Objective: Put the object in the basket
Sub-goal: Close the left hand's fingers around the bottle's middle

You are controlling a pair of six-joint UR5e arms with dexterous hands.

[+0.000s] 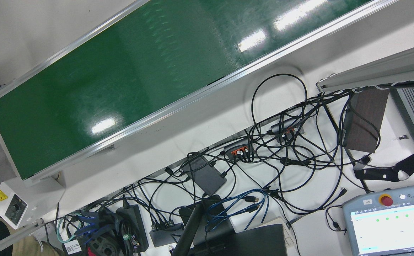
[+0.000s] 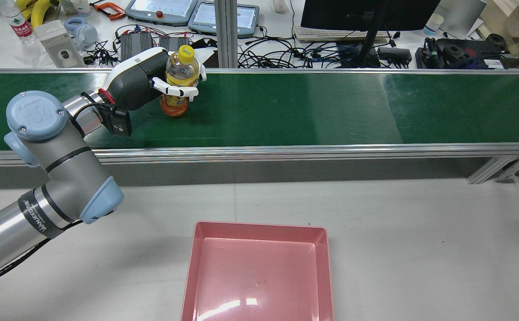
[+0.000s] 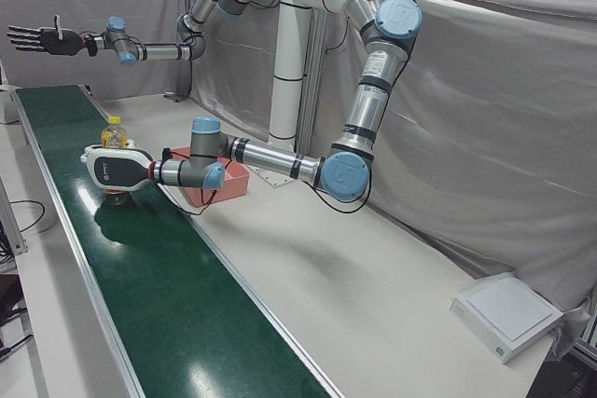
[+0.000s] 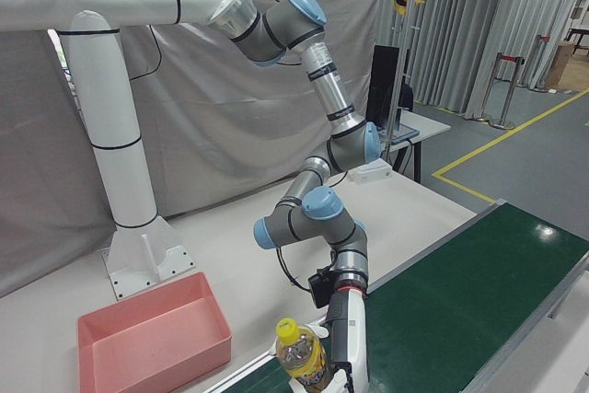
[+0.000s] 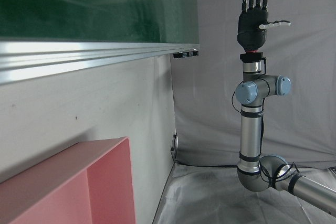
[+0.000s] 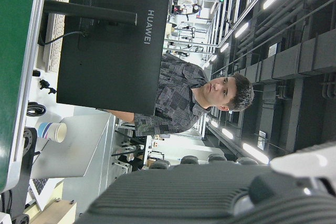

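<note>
Bottle (image 2: 177, 82): label and middle hidden behind left hand (image 2: 152, 80) fingers in rear view; base cut by bottom edge in right-front view. Contact on bottle's far side can't be seen. Pink basket (image 2: 259, 229): near edge cut off by rear view's bottom edge. Right hand (image 5: 254, 11): out of rear view entirely, small in left-front view; right hand view shows only a blurred dark slab of it. Front view shows no arm.

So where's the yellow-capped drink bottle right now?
The yellow-capped drink bottle stands upright on the green conveyor belt, left of centre in the rear view, wrapped by the left hand, well away from the pink basket.
</note>
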